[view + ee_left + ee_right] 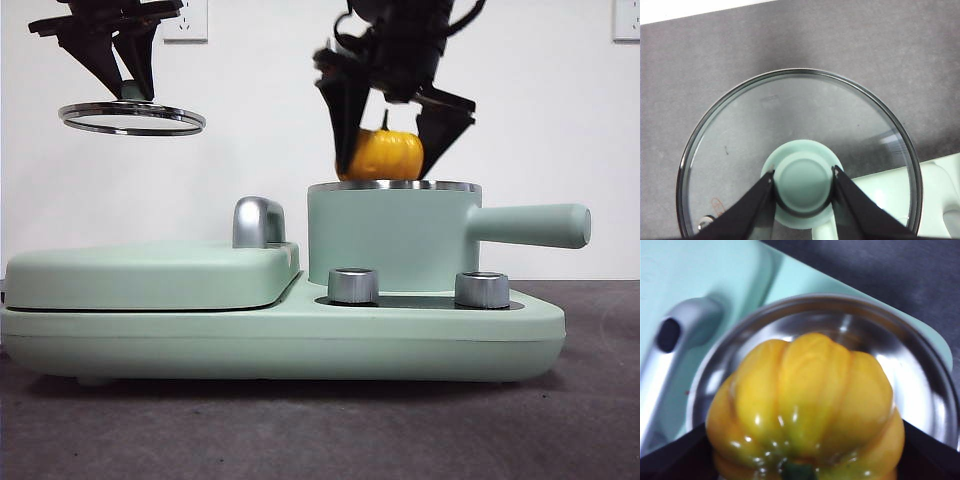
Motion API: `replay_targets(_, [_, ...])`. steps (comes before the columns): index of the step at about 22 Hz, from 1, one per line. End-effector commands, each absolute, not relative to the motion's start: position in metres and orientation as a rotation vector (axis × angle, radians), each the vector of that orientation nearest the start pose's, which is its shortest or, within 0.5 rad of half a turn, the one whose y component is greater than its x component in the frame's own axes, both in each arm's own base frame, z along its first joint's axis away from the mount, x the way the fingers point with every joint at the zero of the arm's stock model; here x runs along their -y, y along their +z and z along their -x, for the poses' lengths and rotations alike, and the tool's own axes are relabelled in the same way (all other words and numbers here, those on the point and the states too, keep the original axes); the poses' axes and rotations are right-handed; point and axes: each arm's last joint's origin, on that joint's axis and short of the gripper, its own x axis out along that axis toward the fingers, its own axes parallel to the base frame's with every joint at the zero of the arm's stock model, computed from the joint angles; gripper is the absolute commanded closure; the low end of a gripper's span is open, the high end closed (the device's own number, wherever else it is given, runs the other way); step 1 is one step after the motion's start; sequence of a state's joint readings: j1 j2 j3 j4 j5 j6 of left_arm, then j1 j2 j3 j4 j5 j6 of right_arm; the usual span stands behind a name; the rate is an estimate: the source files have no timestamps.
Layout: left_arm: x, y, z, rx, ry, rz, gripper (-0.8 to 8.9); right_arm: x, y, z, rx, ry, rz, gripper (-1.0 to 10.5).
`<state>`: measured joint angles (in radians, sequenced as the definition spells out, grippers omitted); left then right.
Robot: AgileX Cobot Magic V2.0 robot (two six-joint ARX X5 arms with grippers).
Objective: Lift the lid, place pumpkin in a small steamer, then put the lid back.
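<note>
My left gripper [128,85] is shut on the mint-green knob [803,181] of the lid [131,118] and holds the lid level in the air, high above the left of the appliance. The lid's glass and steel rim [700,130] fill the left wrist view. My right gripper [395,150] is shut on the yellow-orange pumpkin [386,153] and holds it just above the open small steamer [390,235]. In the right wrist view the pumpkin [805,400] hangs over the steamer's shiny steel inside [910,375]. The steamer's long handle [530,224] points right.
The steamer stands on a wide mint-green base [280,340] with two silver knobs [353,285]. A flat mint-green cover [150,272] with a chrome handle [258,221] lies on the base's left half. The table [600,400] is dark grey.
</note>
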<state>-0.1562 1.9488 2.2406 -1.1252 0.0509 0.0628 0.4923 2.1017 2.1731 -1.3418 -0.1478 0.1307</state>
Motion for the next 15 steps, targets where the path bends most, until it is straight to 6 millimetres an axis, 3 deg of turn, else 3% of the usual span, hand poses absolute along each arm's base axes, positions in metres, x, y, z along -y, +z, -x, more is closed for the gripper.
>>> replay_targets(1, [0.063, 0.419, -0.393, -0.759, -0.223, -0.095, 7.92, -0.207, 0.302, -0.373, -1.389, 0.459, 0.145, 6.4])
replay_targets(7, [0.064, 0.418, -0.394, -0.760, -0.223, -0.095, 7.92, -0.214, 0.275, -0.382, -1.441, 0.409, 0.201, 6.4])
replay_targets(15, [0.063, 0.418, -0.395, -0.760, -0.221, -0.094, 7.92, -0.221, 0.256, -0.385, -1.484, 0.388, 0.230, 6.4])
